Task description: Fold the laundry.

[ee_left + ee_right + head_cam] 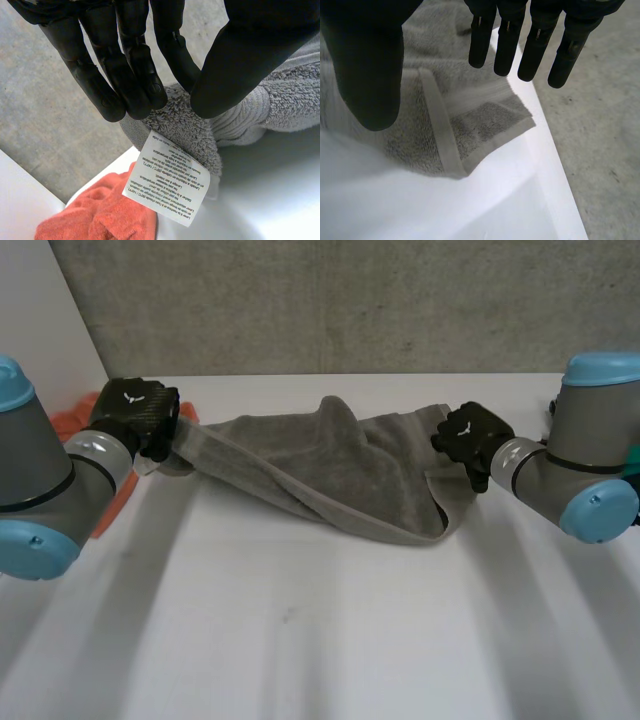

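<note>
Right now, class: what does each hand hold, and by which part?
The left hand pinches the grey towel at its labelled corner. The right hand is open above the towel's other end, holding nothing.

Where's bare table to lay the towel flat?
Free: the wide near strip of table, in front of the grey towel, between both arms. Crowded: the far band, where the towel spans left hand to right hand; orange cloth beside the left arm.
</note>
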You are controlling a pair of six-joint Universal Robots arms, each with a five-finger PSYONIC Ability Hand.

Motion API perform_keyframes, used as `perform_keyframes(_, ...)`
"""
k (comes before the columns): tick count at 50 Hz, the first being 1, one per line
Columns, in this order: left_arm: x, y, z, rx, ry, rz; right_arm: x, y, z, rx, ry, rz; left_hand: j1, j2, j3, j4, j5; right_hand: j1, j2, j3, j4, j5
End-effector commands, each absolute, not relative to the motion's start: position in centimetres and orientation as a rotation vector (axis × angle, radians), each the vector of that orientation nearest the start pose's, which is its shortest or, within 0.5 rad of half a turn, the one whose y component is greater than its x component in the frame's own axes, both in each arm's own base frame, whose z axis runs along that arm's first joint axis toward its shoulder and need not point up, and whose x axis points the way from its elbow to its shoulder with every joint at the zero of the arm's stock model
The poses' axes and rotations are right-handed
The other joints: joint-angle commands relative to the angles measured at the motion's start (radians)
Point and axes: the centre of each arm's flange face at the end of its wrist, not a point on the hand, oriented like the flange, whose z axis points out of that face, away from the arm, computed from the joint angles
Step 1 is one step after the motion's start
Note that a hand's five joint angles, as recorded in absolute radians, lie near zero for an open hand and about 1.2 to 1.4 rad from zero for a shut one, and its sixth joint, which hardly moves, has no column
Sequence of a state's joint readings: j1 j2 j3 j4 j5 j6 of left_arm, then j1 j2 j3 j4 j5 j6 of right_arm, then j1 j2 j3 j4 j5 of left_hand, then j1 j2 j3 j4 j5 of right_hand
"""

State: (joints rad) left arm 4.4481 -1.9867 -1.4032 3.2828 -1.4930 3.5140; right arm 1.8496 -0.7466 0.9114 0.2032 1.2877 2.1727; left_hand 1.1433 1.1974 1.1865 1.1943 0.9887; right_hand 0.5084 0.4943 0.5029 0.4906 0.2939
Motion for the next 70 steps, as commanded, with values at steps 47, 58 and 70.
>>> perform_keyframes(47, -20.4, -28.9, 21.6, 1.089, 2.28, -1.608, 17.0, -33.5, 15.3, -1.775, 2.513, -1.149, 0.253, 0.199, 0.21, 0.202, 0.233, 0.888, 0.902, 0.893, 0.906, 0.928)
perform_keyframes(58, -18.9, -24.4, 20.6, 1.571, 2.257, -1.174, 15.1, -29.8, 17.7, -1.735, 2.536, -1.011, 0.253, 0.199, 0.21, 0.202, 0.233, 0.888, 0.902, 0.893, 0.906, 0.928)
perform_keyframes(70, -21.4, -30.8, 21.8, 1.417, 2.094, -1.446, 17.5, -35.5, 17.9, -1.334, 2.565, -1.365, 0.253, 0.199, 0.21, 0.202, 0.233, 0.888, 0.902, 0.893, 0.906, 0.928)
